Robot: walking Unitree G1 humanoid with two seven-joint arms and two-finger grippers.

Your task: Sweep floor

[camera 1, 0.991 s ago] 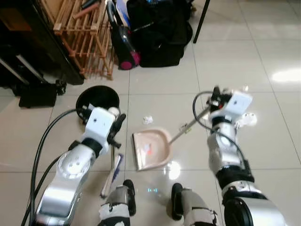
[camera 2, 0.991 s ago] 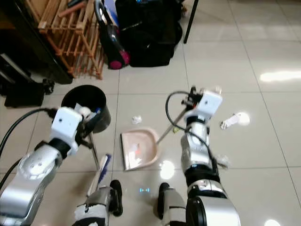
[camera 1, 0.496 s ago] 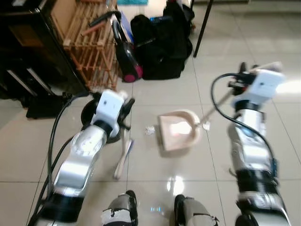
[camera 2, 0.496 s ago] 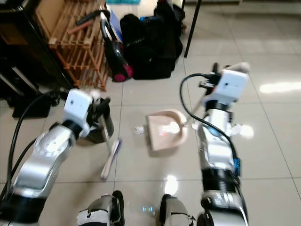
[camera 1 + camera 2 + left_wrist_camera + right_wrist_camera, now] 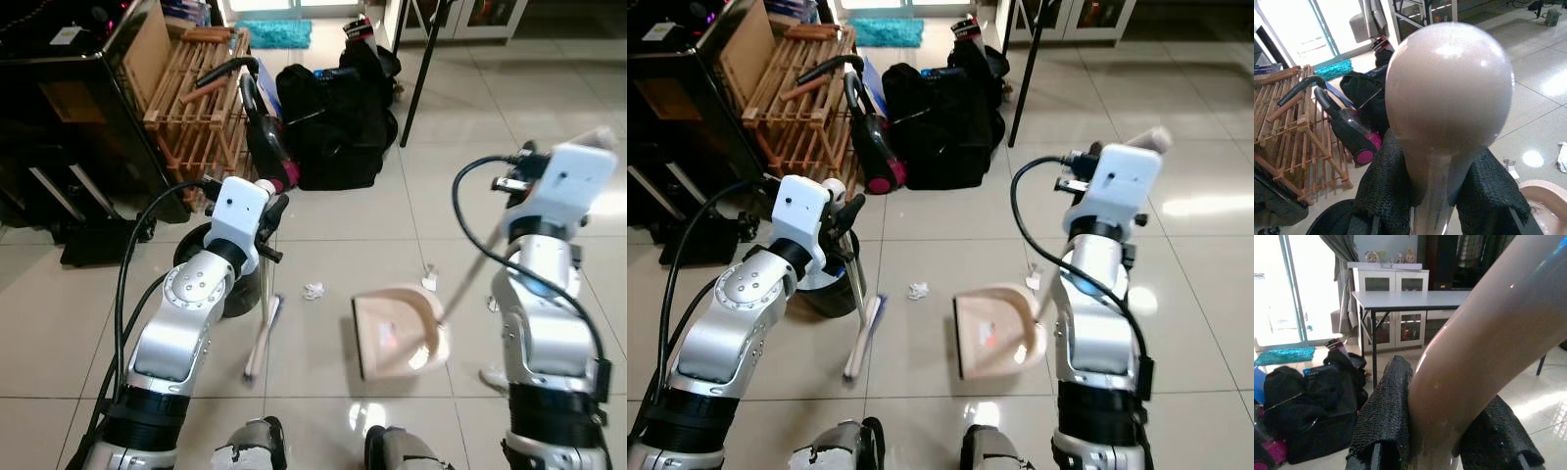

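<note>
Now dustpan (image 5: 397,331) nearer feet; both tools clenched (left broom (image 5: 860,328), right dustpan handle).

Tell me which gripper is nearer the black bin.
Left. The left gripper, shut on the broom handle, is right above the black bin; the right gripper holds the dustpan handle across the floor.

The glossy tiled floor (image 5: 392,225) carries a crumpled paper scrap (image 5: 313,290) between the broom head (image 5: 261,338) and the pink dustpan (image 5: 397,330). A black bin (image 5: 828,290) stands beside the broom, with black bags (image 5: 338,127) and a wooden rack (image 5: 196,108) beyond.
</note>
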